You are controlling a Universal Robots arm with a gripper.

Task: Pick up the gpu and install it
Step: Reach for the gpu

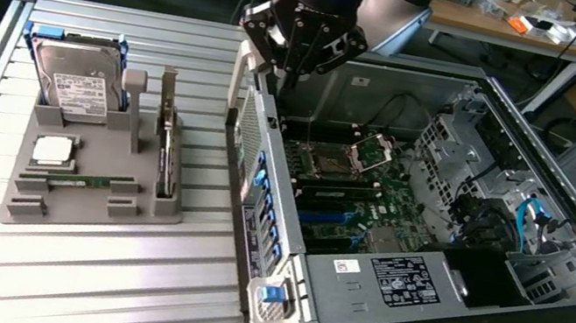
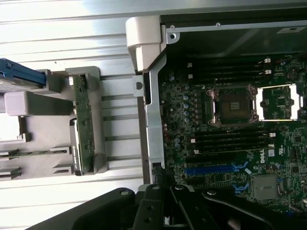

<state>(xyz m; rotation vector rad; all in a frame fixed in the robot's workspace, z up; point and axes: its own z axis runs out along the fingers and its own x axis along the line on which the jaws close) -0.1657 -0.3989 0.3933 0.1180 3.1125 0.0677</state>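
The gripper (image 1: 286, 72) is clenched shut with nothing in it. It hangs fingers-down from an upright wrist over the wall of the computer case (image 1: 251, 124) that faces the holder, at roughly twelve o'clock in the exterior view. The gpu (image 1: 165, 140) stands on its long edge in a slot of the grey holder (image 1: 78, 209), at about eight o'clock from the gripper and well apart from it. The hard drive (image 1: 77, 84) is at about ten o'clock from the card. The pick seems not yet begun. Doing it well likely means opened fingers squared across the card's thin top edge near its middle, staying clear of the holder's posts, then a straight lift so the board does not bind.
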